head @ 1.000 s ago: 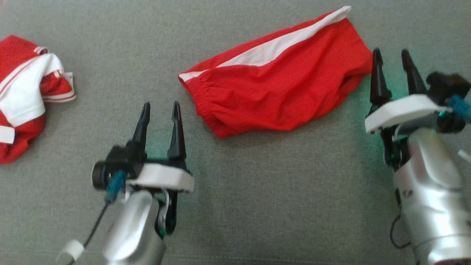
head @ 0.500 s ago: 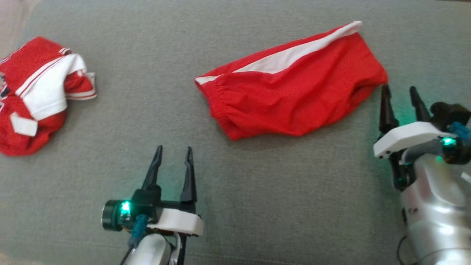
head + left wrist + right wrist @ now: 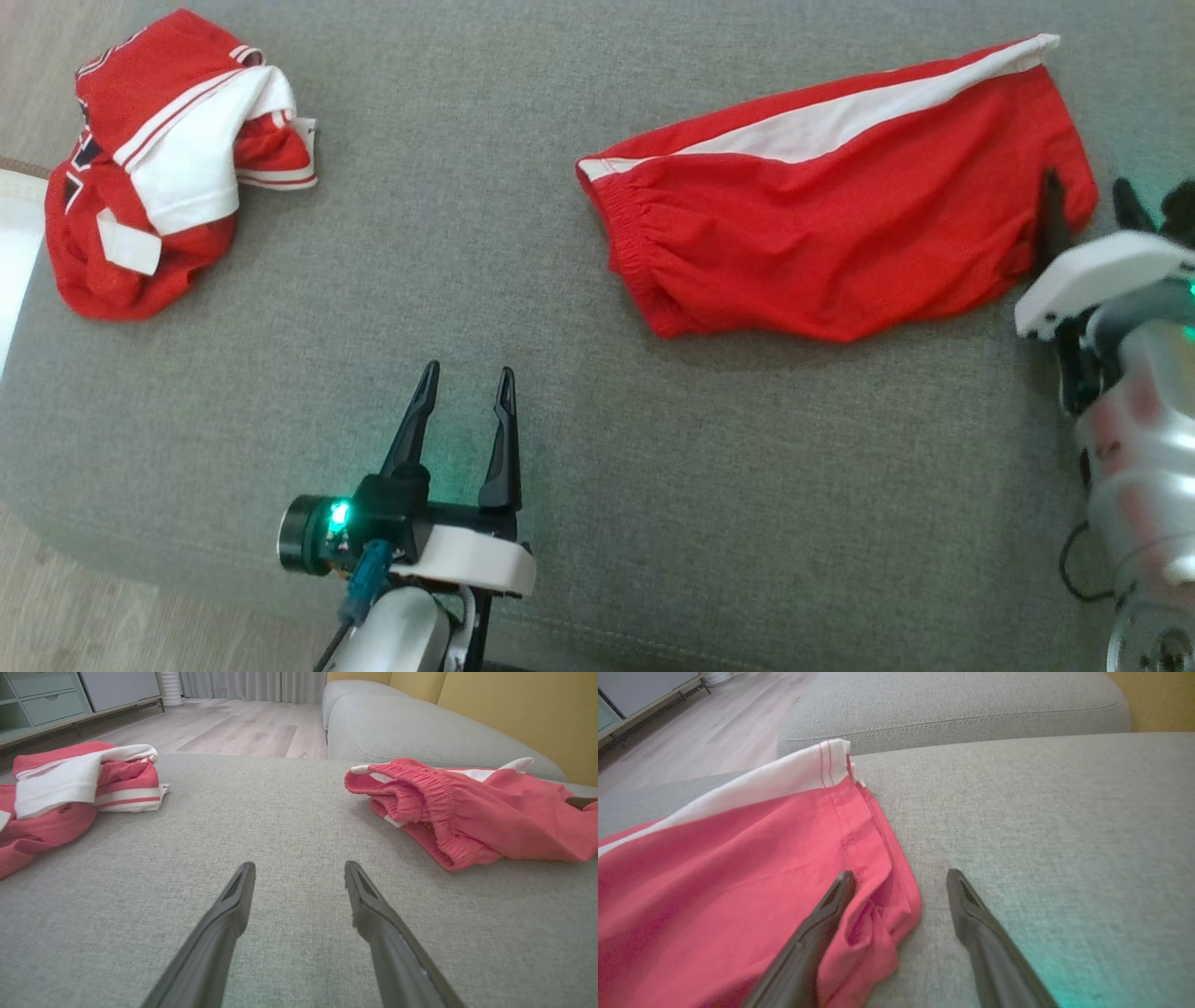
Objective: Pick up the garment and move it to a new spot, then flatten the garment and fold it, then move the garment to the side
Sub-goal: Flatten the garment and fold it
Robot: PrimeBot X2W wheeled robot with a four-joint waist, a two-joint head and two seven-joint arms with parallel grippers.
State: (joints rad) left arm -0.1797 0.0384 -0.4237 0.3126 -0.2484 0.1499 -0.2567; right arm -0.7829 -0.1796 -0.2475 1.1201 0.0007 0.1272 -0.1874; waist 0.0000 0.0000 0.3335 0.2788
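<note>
Head view: right claw, spread, now straddles the right hem of the red shorts; left claw, spread, has backed away. Pickup looks next.

Bare grey cushion between crumpled jersey and red shorts, free lane ahead of left pincer.

The red shorts lay on the far right part of the grey sofa cushion. They were doubled over, leg upon leg, and mostly flat, with soft wrinkles across the cloth. The gathered elastic waistband formed the left end, its layers slightly parted. The stitched leg hem formed the right end. A white side stripe ran along the far edge, widening toward the far right corner. The whole piece sat slantwise, its right end farther away than its left.
</note>
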